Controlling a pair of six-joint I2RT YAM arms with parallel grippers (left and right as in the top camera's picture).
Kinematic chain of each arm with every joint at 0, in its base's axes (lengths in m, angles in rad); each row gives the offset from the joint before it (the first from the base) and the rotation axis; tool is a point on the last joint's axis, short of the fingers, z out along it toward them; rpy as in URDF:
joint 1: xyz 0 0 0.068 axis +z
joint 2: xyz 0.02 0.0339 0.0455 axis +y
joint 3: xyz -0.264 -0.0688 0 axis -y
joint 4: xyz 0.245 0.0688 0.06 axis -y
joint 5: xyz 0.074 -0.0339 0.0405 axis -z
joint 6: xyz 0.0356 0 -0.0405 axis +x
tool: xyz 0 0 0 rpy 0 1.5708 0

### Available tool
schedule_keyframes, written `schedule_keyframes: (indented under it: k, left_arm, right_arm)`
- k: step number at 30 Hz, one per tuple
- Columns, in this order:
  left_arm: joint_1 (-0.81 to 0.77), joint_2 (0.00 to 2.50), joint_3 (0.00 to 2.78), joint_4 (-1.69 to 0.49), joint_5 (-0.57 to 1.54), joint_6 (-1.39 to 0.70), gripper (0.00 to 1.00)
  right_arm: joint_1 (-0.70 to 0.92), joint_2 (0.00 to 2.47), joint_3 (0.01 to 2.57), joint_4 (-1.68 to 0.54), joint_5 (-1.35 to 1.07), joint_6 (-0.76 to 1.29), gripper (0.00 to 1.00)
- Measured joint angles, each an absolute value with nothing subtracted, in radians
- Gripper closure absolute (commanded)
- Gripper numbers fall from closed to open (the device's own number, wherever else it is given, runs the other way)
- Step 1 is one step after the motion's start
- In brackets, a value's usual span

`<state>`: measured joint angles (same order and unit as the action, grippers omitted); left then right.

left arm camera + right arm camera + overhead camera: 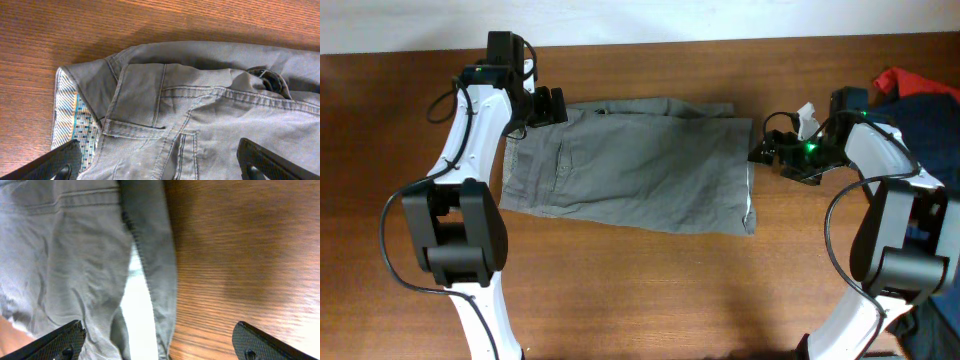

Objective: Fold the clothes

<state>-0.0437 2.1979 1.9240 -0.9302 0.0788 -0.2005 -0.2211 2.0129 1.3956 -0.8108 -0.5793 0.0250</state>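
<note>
Across the far half of the counter (pixel 640 290) the grey-olive clothes (pixel 630 175) lie spread. Left jaws and right jaws hang apart over opposite ends, holding nothing; a shallow pinch might catch one layer only, skewing the fold.

both arms reach inward, the left claw (pixel 552 106) and right claw (pixel 761 152) each with jaws spread wide.

We count one grey-olive garment (pixel 640 165), one navy garment (pixel 932 112), one red cloth (pixel 910 80) at two o'clock, and two end effectors (pixel 558 105) (pixel 760 150).
</note>
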Motion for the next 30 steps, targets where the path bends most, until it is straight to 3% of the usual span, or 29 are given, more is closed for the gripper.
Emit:
schedule_keyframes:
  k: [21, 30]
  left_arm:
    - [-0.044, 2.198, 1.924, -0.934, 0.079, -0.200, 0.01]
    - [-0.044, 2.198, 1.924, -0.934, 0.079, -0.200, 0.01]
  right_arm:
    - [-0.204, 2.126, 1.401, -0.792, -0.818, 0.013, 0.01]
    - [-0.099, 2.174, 1.420, -0.748, -0.930, 0.083, 0.01]
